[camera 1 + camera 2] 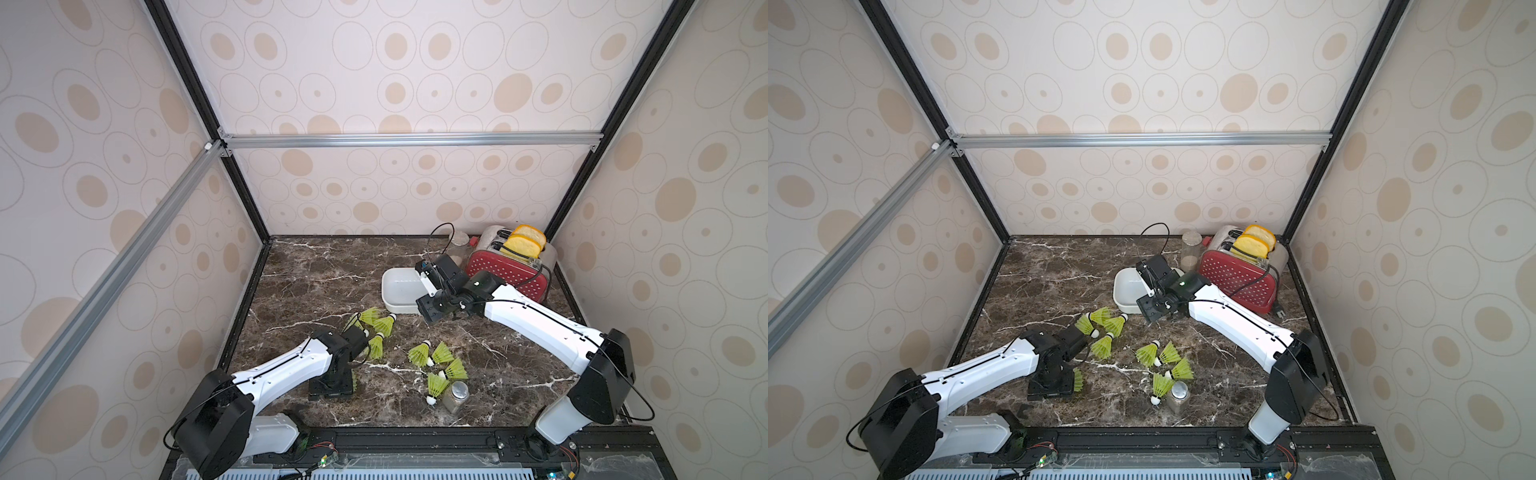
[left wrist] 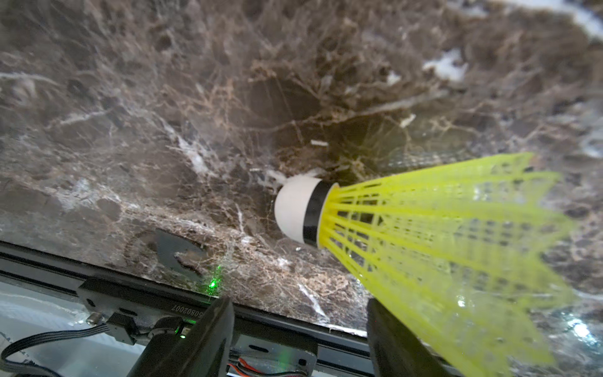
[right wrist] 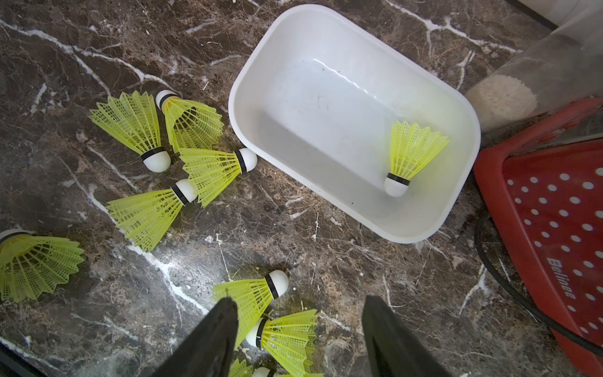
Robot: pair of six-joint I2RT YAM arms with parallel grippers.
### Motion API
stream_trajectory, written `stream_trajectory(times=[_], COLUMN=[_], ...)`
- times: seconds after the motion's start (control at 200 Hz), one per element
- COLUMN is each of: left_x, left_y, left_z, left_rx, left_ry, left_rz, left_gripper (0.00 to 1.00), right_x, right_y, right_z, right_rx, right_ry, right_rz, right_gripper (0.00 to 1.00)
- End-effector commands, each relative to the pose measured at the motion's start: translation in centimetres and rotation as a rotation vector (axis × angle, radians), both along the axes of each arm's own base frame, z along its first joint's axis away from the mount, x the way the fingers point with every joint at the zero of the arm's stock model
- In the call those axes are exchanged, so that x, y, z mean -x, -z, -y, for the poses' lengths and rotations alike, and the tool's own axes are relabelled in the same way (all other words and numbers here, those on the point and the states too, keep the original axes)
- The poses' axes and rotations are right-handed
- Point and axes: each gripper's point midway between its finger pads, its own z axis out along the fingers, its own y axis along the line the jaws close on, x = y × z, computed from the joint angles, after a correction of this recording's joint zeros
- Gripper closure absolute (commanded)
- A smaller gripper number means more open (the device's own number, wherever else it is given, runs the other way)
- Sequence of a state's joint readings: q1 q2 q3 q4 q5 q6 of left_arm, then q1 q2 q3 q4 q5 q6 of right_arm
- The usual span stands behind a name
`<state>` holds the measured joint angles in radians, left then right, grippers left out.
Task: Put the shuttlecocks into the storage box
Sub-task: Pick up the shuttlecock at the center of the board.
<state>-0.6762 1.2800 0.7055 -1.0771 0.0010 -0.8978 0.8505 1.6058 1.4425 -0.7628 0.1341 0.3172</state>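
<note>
Far left, the cream wall (image 1: 83, 187) with its tan ovals, a silver rail (image 1: 124, 259) slanting across it. Down on the dark brown marble table (image 1: 316, 282), veined in white, the left gripper (image 2: 300, 303) sits low near the front edge, fingers apart with nothing between them. One shuttlecock (image 2: 424, 235) lies right alongside, its skirt crossing one finger in the wrist view. Moving along, four shuttlecocks (image 1: 384, 324) are bunched just past that arm, and four more sit mid-table beside a metal-lidded shaker (image 1: 456, 397). Then the white box (image 1: 397, 293), toward the back, with a single shuttlecock lying at one end inside. The right gripper (image 3: 298, 302) hovers close by the box, fingers spread, holding nothing. Far right, a red dotted toaster (image 1: 507, 274) with two bread slices (image 1: 525, 243) up and a glass jar (image 1: 459, 243) beside it, tucked into the back corner
</note>
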Motion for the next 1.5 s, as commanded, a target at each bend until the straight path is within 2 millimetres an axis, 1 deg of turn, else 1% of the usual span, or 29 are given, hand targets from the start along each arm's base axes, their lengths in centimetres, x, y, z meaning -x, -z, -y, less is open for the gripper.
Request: stream_trajectory(times=[0.0, 0.08, 0.17, 0.23, 0.31, 0.361, 0.391, 0.466, 0.546, 0.616, 0.621, 0.636, 0.771, 0.876, 1.002, 1.107, 1.252, 1.317, 1.447, 1.497], left_x=[-1.7, -2.4, -3.4, -4.1, -4.6, -5.0, -5.2, -5.3, -5.0, -4.7, -4.7, -4.7, -4.6, -4.5, -4.3, -4.2, -4.7, -5.0, -5.7, -5.8], left_y=[-0.4, -0.2, -0.4, -0.4, -0.5, -0.6, -0.6, -0.4, -0.1, 0.3, 0.3, 0.4, 0.7, 0.9, 1.2, 1.6, 1.8, 1.7, 1.1, 1.1], left_z=[0.4, 0.6, 0.4, 0.7, 0.7, 0.6, 0.7, 0.9, 1.4, 1.6, 1.6, 1.6, 1.8, 1.8, 1.7, 1.6, 1.7, 1.6, 1.2, 1.2], left_rx=[-0.021, -0.037, -0.071, -0.08, -0.1, -0.101, -0.093, -0.058, -0.025, -0.011, -0.011, -0.01, 0.005, 0.009, 0.005, 0.002, -0.013, -0.027, -0.055, -0.06], left_ry=[0.028, 0.055, 0.094, 0.123, 0.149, 0.156, 0.155, 0.15, 0.152, 0.147, 0.147, 0.145, 0.135, 0.13, 0.132, 0.135, 0.15, 0.163, 0.182, 0.187], left_rz=[0.055, 0.056, 0.071, 0.078, 0.068, 0.071, 0.076, 0.072, 0.061, 0.047, 0.048, 0.048, 0.051, 0.045, 0.036, 0.032, 0.036, 0.041, 0.067, 0.064], left_gripper=[0.31, 0.28, 0.24, 0.22, 0.19, 0.2, 0.2, 0.21, 0.23, 0.25, 0.25, 0.25, 0.28, 0.29, 0.31, 0.34, 0.36, 0.36, 0.31, 0.31], right_x=[-0.1, 0.0, 0.2, 0.5, 1.2, 2.1, 2.7, 5.3, 7.5, 8.6, 8.7, 9.0, 10.3, 10.7, 11.0, 10.8, 10.6, 10.6, 10.5, 10.4], right_y=[-1.3, -1.2, -1.2, -1.2, -1.2, -1.5, -1.8, -3.0, -3.8, -3.3, -2.9, -2.8, -1.5, -0.5, 0.8, 0.9, 0.9, 0.9, 1.1, 1.1], right_z=[0.2, 0.2, 0.0, -0.3, -0.9, -1.6, -2.3, -4.2, -4.9, -4.7, -4.6, -4.6, -4.2, -4.2, -4.3, -4.1, -4.1, -4.2, -4.1, -4.1], right_rx=[-0.011, -0.013, -0.022, -0.034, -0.065, -0.11, -0.16, -0.328, -0.471, -0.538, -0.537, -0.549, -0.647, -0.691, -0.694, -0.685, -0.678, -0.676, -0.666, -0.664], right_ry=[0.003, -0.001, -0.01, -0.024, -0.06, -0.104, -0.146, -0.271, -0.318, -0.308, -0.305, -0.305, -0.288, -0.263, -0.237, -0.225, -0.221, -0.22, -0.217, -0.215], right_rz=[0.023, 0.016, 0.008, -0.004, -0.036, -0.058, -0.075, -0.143, -0.219, -0.269, -0.278, -0.287, -0.343, -0.398, -0.45, -0.438, -0.435, -0.439, -0.435, -0.434], right_gripper=[0.33, 0.33, 0.33, 0.33, 0.33, 0.33, 0.33, 0.32, 0.31, 0.31, 0.31, 0.31, 0.3, 0.3, 0.3, 0.29, 0.29, 0.29, 0.29, 0.29])
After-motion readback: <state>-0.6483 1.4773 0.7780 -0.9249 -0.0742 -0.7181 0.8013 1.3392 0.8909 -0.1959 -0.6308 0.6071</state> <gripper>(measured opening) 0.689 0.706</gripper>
